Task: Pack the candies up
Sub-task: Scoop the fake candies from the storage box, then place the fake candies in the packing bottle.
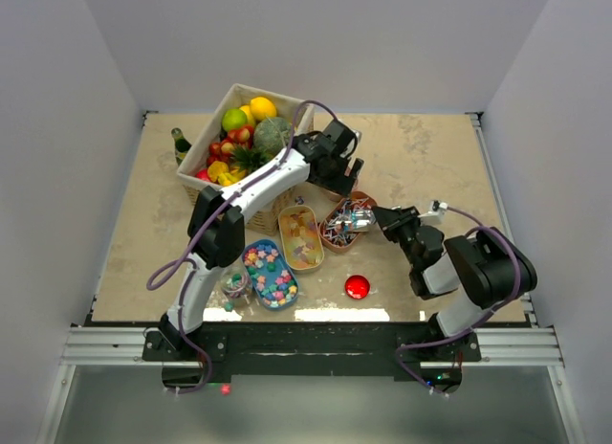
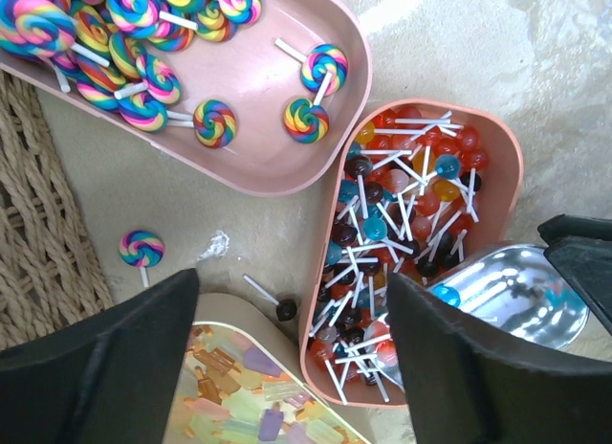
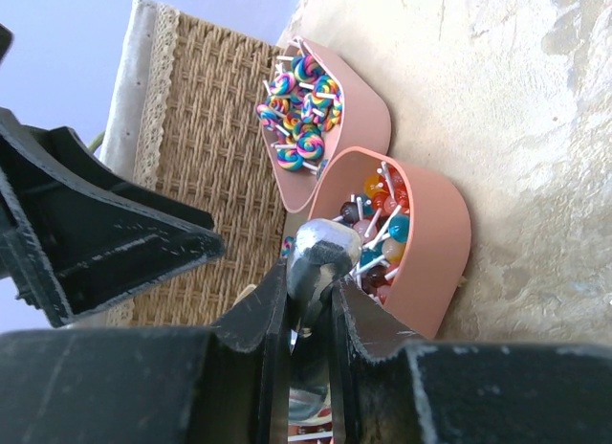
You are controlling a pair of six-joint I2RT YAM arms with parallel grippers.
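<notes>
Candies are being held tangled in a tray; a scoop is being pinched at its handle by the right gripper, the left gripper being held spread above. Sticks could be snagged and pieces flicked out.

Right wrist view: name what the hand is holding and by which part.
The right hand grips a metal scoop by its handle, bowl at the edge of the ball-lollipop tray. The left hand holds nothing.

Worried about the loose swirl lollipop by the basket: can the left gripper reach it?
Probably yes: the swirl lollipop lies uncovered on bare table just ahead of the open left gripper; the basket sits close beside.
</notes>
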